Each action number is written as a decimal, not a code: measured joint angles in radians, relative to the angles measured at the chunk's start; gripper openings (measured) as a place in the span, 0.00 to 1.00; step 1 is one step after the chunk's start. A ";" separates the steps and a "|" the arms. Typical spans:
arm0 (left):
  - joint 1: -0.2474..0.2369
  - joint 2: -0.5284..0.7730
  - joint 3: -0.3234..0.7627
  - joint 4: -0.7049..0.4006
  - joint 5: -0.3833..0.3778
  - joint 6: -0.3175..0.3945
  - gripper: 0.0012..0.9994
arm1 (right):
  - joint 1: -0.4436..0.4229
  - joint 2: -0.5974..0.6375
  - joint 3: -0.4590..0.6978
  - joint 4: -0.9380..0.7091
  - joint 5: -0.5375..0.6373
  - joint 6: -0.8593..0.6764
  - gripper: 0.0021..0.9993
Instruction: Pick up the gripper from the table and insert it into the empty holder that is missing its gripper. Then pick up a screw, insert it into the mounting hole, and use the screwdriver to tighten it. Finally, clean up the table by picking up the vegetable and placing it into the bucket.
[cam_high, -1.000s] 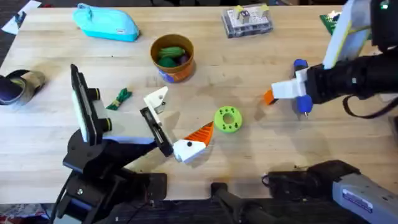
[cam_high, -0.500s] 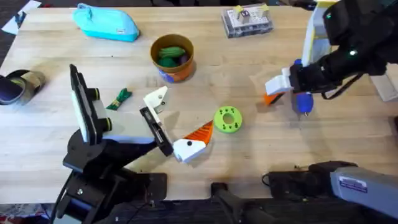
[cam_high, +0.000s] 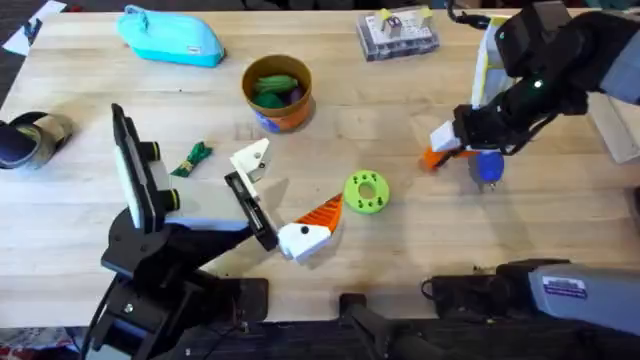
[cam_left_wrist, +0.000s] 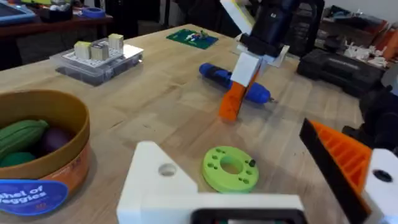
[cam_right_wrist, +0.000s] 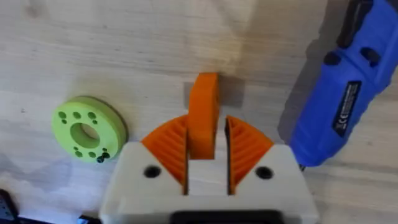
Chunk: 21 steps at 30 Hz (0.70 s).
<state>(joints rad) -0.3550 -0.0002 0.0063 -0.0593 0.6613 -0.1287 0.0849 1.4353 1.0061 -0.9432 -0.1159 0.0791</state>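
Here the right gripper (cam_right_wrist: 206, 144) stands over the far right part of the wooden table (cam_high: 90, 210), its two orange ribbed pads (cam_right_wrist: 166, 148) closed narrowly on the gripper (cam_right_wrist: 203, 115), the long orange finger. That finger sits squarely between the jaws, its near end tucked back between the pads and its orange tip reaching past them down to the table surface. In the overhead view the finger's orange tip (cam_high: 432, 157) peeks out beside the arm's white fingers, and just beside it lies the screwdriver (cam_high: 487, 165) with its thick blue handle, flat on the wood.

The left wrist view shows the same pair from across the table: the held finger (cam_left_wrist: 236, 93) tilted steeply with its tip on the table, the screwdriver (cam_left_wrist: 217, 73) lying behind it.

Near the table's middle lies the lime-green disc (cam_high: 366, 192) with holes. The holder (cam_high: 252, 160), a white pointed bracket on a black bar, rests to the left of it, with the left gripper (cam_high: 310, 228) close by; its jaws are wide apart.

The vegetable (cam_high: 192, 158), a small dark green bundle, lies left of the holder. The bucket (cam_high: 278, 92) stands farther back with toy vegetables inside.
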 joint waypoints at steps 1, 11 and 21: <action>0.000 0.000 0.000 0.000 0.000 0.000 1.00 | 0.000 0.000 0.000 0.000 -0.001 0.002 0.22; 0.000 0.000 0.000 0.000 0.000 0.000 1.00 | 0.000 -0.017 0.002 -0.007 -0.004 0.004 0.01; 0.000 0.000 0.000 0.000 0.008 0.000 1.00 | 0.000 -0.293 0.045 -0.007 -0.190 -0.007 0.01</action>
<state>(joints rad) -0.3550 -0.0002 0.0063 -0.0597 0.6696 -0.1287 0.0848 1.1421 1.0508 -0.9503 -0.3057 0.0726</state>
